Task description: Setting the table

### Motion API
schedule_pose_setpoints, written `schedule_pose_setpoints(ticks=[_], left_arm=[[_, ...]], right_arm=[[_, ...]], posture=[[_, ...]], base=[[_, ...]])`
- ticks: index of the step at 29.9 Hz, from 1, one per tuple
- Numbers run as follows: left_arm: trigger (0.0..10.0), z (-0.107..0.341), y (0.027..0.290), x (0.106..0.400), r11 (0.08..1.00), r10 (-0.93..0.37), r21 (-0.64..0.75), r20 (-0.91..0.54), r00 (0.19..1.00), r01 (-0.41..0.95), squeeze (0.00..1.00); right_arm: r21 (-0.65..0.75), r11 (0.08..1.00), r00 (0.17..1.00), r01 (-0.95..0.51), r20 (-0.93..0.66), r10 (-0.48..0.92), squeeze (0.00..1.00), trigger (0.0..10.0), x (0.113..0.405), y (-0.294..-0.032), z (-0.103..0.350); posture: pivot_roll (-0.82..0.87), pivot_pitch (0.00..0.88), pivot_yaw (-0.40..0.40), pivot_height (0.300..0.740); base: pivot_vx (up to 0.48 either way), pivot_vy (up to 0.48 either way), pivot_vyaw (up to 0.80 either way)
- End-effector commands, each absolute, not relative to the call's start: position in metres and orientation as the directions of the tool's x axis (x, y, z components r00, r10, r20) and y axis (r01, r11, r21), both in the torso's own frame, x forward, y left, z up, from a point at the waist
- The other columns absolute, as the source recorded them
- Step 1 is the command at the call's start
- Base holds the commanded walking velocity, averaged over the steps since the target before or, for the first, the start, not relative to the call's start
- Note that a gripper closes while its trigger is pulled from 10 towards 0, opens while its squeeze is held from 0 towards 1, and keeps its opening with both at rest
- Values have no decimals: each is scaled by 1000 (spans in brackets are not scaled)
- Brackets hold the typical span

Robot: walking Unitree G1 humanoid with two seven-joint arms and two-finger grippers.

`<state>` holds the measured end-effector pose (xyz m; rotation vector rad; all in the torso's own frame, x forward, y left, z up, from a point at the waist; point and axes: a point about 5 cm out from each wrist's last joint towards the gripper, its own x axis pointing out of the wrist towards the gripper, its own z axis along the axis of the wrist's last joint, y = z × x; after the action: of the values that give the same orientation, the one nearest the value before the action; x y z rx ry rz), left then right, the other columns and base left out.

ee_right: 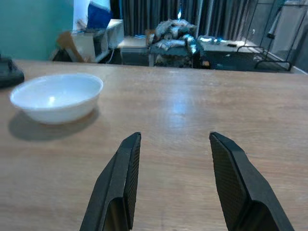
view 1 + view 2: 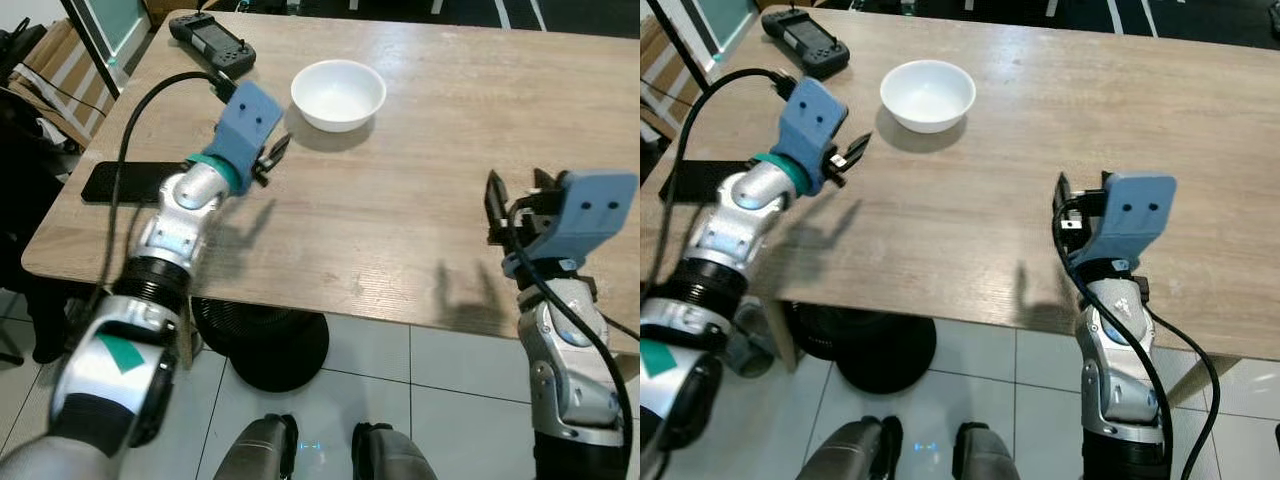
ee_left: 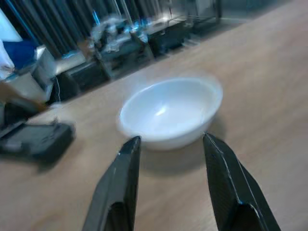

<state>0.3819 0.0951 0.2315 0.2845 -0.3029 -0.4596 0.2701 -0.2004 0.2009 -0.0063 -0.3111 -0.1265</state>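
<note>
Bowl [image 2: 338, 94] is sitting upright and empty on the far middle of my wooden worktop [image 2: 400, 210]. I am hovering my left tool [image 2: 272, 158] over the worktop just beside the bowl on its near left, fingers [image 3: 118, 187] spread apart and gripping nothing, pointing at the bowl. I am holding my right tool [image 2: 1062, 212] above the near right edge, well apart from the bowl, its fingers [image 1: 118, 187] likewise parted and empty. A black controller [image 2: 212, 41] is lying at the far left corner, and a dark phone [image 2: 120, 182] is lying flat by the left edge
</note>
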Motion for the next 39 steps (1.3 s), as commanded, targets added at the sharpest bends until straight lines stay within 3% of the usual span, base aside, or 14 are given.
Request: schedule_pose_setpoints(ticks=[1,2,8,21,29,39], left_arm=[[10000,232,89,377,866,-479,292,244,843,407,0],[10000,231,78,371,867,-489,245,255,834,433,0],[10000,225,75,368,875,-479,208,235,846,437,0],[10000,210,82,365,885,-450,217,176,876,411,0],[10000,200,81,361,871,-470,234,138,872,432,0],[10000,200,81,362,868,-474,231,129,871,439,0]], right_arm=[[46,990,930,137,339,-144,0,10000,264,-200,205],[74,987,921,142,355,-159,0,10000,262,-196,206],[100,981,908,168,371,-194,0,10000,260,-197,207],[106,967,891,232,376,-255,0,10000,260,-208,207],[110,929,867,353,336,-369,0,10000,254,-228,198],[107,925,865,365,328,-379,0,10000,252,-230,195]], posture=[[83,101,116,740],[82,90,120,740],[76,66,128,740],[66,14,117,740],[53,0,115,740],[45,0,122,740]], base=[[0,0,0],[0,0,0],[0,0,0],[0,0,0],[0,0,0],[0,0,0]])
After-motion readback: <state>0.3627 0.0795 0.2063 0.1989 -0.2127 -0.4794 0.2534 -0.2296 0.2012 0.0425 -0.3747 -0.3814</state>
